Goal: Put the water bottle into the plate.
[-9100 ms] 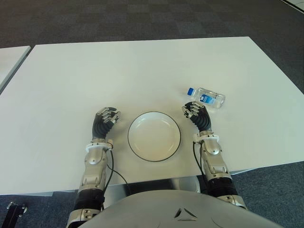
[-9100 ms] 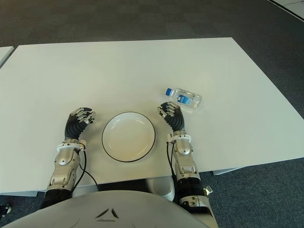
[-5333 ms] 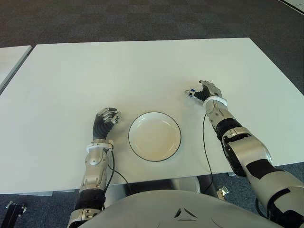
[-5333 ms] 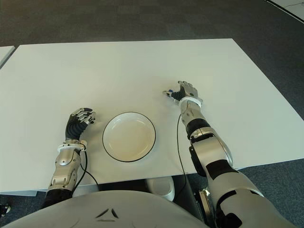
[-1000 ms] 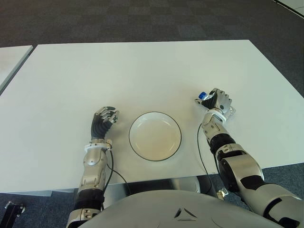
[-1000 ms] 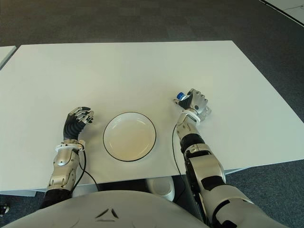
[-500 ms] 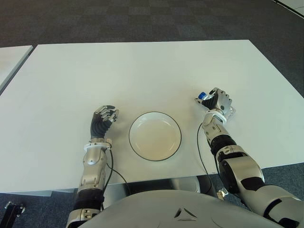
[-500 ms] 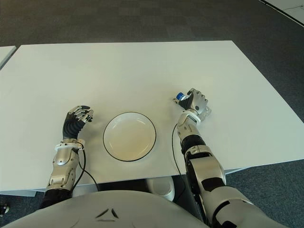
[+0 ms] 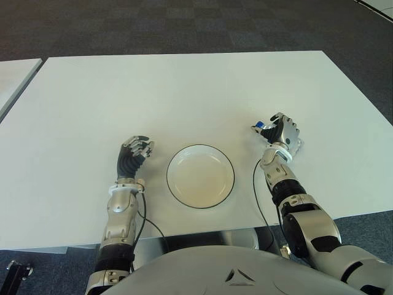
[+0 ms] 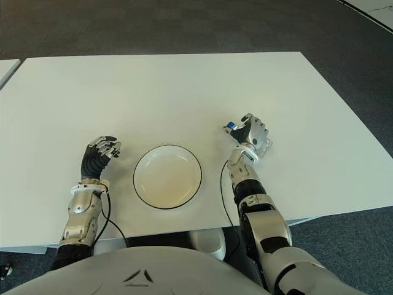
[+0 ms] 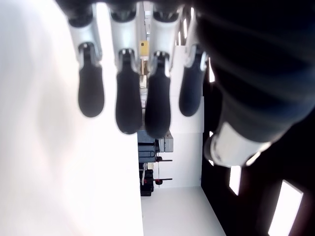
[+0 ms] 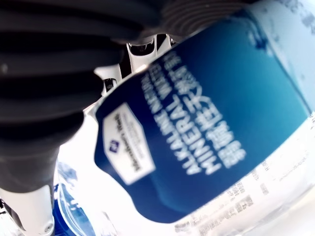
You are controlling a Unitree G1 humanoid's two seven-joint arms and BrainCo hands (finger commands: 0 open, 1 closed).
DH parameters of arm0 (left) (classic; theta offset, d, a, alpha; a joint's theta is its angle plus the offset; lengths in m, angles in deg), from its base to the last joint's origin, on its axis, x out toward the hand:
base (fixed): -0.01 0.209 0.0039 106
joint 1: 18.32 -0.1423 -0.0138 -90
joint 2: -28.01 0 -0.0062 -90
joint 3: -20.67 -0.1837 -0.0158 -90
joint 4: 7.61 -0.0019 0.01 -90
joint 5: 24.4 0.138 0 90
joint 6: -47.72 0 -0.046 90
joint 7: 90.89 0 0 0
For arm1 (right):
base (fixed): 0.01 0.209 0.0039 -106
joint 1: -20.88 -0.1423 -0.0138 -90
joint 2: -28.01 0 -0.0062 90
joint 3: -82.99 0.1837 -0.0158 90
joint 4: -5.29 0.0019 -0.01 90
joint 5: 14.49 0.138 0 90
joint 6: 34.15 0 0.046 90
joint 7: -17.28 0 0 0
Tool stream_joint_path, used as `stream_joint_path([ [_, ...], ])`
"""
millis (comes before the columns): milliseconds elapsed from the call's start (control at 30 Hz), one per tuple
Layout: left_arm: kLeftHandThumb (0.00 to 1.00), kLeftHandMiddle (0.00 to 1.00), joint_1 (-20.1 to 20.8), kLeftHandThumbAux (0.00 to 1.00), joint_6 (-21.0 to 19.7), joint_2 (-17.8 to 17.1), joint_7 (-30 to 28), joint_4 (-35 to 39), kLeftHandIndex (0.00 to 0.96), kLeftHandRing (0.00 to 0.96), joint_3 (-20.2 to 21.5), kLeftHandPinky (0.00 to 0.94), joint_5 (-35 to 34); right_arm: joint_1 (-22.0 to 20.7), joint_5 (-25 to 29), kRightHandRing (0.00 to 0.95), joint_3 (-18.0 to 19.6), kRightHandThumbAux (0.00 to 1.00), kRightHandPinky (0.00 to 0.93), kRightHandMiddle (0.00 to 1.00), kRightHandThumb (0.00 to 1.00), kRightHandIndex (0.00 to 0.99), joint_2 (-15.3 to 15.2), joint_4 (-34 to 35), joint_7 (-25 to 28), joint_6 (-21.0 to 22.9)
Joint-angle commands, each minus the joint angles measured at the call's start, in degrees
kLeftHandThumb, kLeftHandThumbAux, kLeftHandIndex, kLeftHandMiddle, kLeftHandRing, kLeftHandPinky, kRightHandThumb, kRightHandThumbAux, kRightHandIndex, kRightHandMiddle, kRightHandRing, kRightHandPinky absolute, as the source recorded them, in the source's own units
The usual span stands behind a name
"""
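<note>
Our right hand (image 9: 284,132) is closed around the water bottle (image 12: 206,132), blue cap pointing toward the plate (image 9: 201,177). Since a second ago the hand has barely shifted; the bottle sits well right of the plate, so the carry has hardly begun. Left hand (image 9: 134,153) shows left of the plate, fingers loosely curled, empty.

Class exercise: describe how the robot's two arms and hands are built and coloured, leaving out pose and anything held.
Both arms are silver-grey metal segments with black joints and a thin black cable along each forearm. The left hand and right hand have black ribbed palms, a white wrist band and silver fingers with black tips.
</note>
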Motion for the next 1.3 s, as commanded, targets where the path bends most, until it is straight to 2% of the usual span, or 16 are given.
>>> stream_joint_path([
  [33,0.706,0.595,-0.47,0.713,-1.48,0.10,1.03,0.41,0.432,0.592,0.51,0.578,0.60,9.20,4.88,0.791,-0.01,0.714,0.811,0.786,0.713,0.441,3.82,-2.85,0.54,-1.83],
  [400,0.706,0.597,-0.28,0.712,-2.20,0.38,0.40,0.61,0.432,0.594,0.84,0.585,-0.69,9.52,2.60,0.812,-1.67,0.715,0.834,0.815,0.713,0.441,2.66,-0.99,-6.91,-8.33],
  [633,0.707,0.597,-0.24,0.712,-2.56,0.36,0.09,0.68,0.432,0.594,1.02,0.582,-0.96,9.24,1.80,0.819,-2.87,0.715,0.836,0.823,0.714,0.440,1.93,2.91,-9.78,-9.73],
  [833,0.707,0.598,-0.23,0.711,-2.22,0.49,-0.47,0.47,0.433,0.592,1.16,0.581,-1.44,12.07,1.32,0.820,-3.55,0.715,0.836,0.822,0.715,0.440,2.66,15.16,-7.64,-7.07],
  [1100,0.706,0.604,-0.35,0.711,-1.50,0.53,-0.07,0.51,0.432,0.599,0.91,0.585,-0.84,17.23,0.65,0.842,-3.76,0.715,0.868,0.839,0.718,0.440,1.78,28.55,-2.85,-5.08],
  [1200,0.706,0.604,-0.47,0.711,-1.57,0.57,0.00,0.70,0.432,0.599,0.86,0.586,-0.71,19.59,0.90,0.860,-3.79,0.715,0.880,0.856,0.720,0.439,1.05,34.08,-0.05,-5.61],
  [1300,0.706,0.603,-0.56,0.711,-1.69,0.65,0.12,0.86,0.432,0.597,0.82,0.584,-0.61,20.65,1.46,0.869,-3.53,0.716,0.883,0.866,0.719,0.439,0.87,36.34,1.49,-6.36],
])
